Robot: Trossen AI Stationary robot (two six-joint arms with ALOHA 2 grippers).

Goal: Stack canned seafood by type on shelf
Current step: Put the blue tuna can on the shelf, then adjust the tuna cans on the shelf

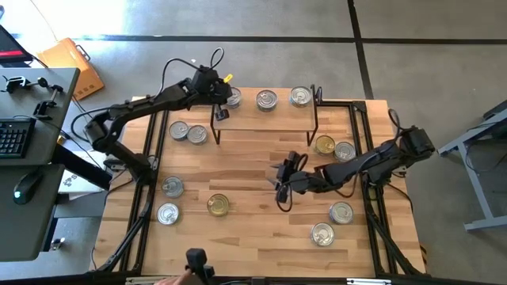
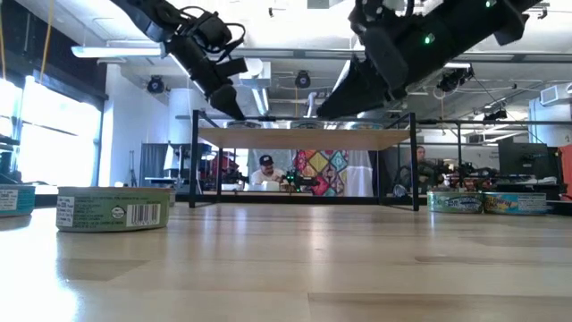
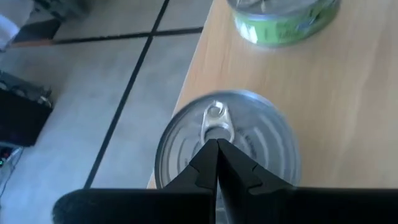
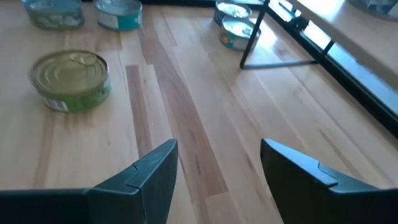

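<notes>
Left end effector [image 1: 225, 93] clenched empty above the end tin [image 1: 232, 96] on the shelf [image 1: 281, 111]; right end effector [image 1: 283, 184] released, empty. Shelf holds three tins in a row, none stacked; nine remain on the table [image 1: 253, 229].

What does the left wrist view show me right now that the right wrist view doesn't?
Only the left wrist view: the left gripper, fingers shut, over a silver-lidded tin at the shelf's edge, with a green-labelled tin farther along the top and the floor beside it.

Only the right wrist view: the right gripper, open and empty over the table, a gold-lidded tin nearby, and more tins beyond.

Both: the shelf, and no tin held.
</notes>
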